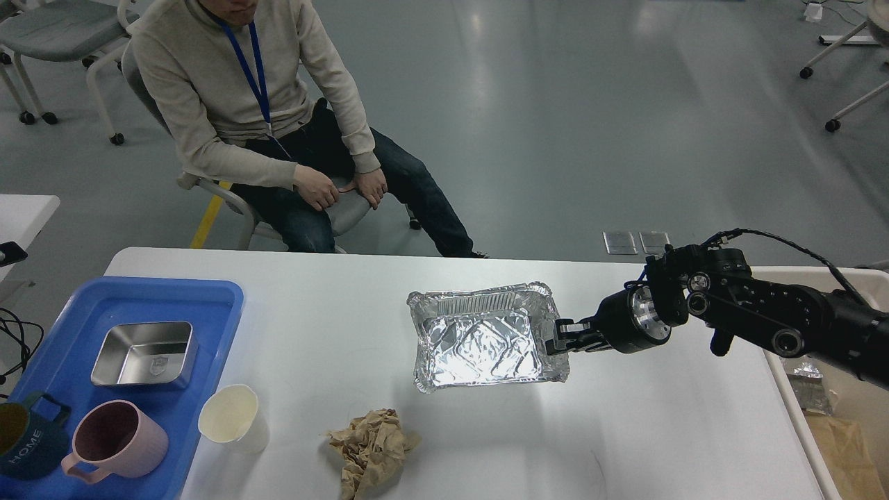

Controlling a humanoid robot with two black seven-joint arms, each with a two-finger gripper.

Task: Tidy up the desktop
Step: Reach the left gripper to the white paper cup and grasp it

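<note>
The white desktop (660, 430) fills the lower view. A silver foil tray (483, 337) sits near its middle. My right gripper (560, 338) reaches in from the right and is shut on the foil tray's right rim. A crumpled brown paper (371, 448) lies near the front edge. A white paper cup (233, 417) stands on the desktop beside the blue tray (208, 305). My left gripper is out of view.
The blue tray holds a steel box (146, 354), a pink mug (114, 437) and a dark blue mug (28, 444). A beige bin (844, 444) with rubbish stands past the right edge. A seated person (278, 125) is behind the table.
</note>
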